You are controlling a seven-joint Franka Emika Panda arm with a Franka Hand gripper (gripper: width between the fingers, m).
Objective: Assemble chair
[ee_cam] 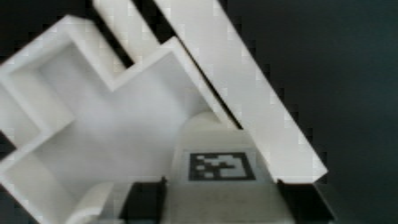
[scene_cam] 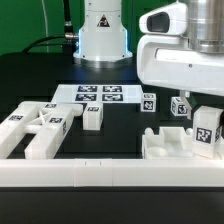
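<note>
Your arm stands at the back and reaches over to the exterior view's right, the white wrist held low. The gripper points straight down, and its two dark fingers are closed on both sides of a chair piece.

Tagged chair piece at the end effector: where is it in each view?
Exterior view: tagged chair piece at the exterior view's right, under the end effector.
Wrist view: tagged chair piece close up in the end effector's grip, tag facing the camera.
Shared landmark: recessed white chair part right beside it.
</note>
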